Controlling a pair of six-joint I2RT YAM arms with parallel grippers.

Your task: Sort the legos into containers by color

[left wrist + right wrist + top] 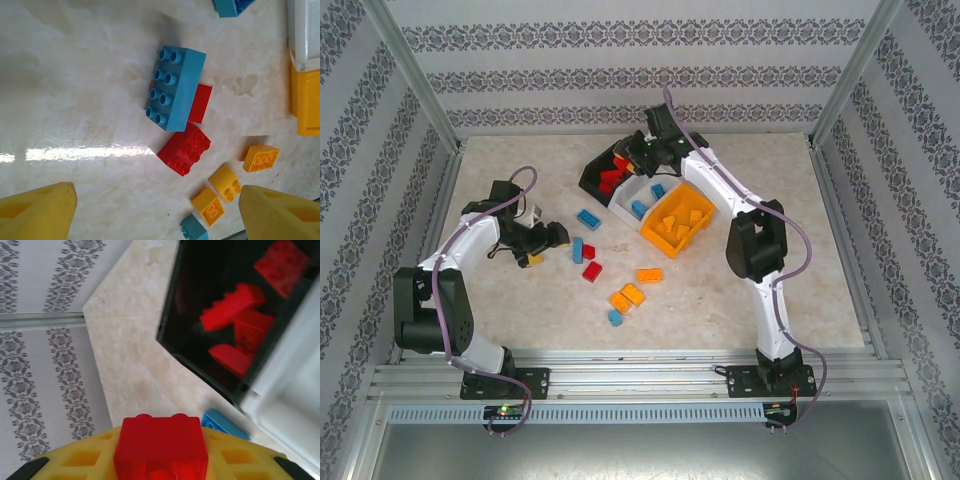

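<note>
My right gripper (640, 160) hovers by the black bin (592, 180) and is shut on a red lego (161, 447). Several red legos (231, 307) lie inside that bin. The white bin (632, 195) holds blue legos, the orange bin (705, 228) orange ones. My left gripper (538, 246) stands open just above the table, nothing between its yellow fingers (40, 212). Ahead of it lie a long blue lego (175, 87), a red lego (185, 149), a flat red piece (200, 102), three orange legos (225, 182) and a small blue one (194, 230).
Another blue lego (588, 218) lies between the left gripper and the bins. An orange lego (649, 275) sits alone near the table's middle. Patterned walls and metal posts (415, 80) enclose the table on three sides.
</note>
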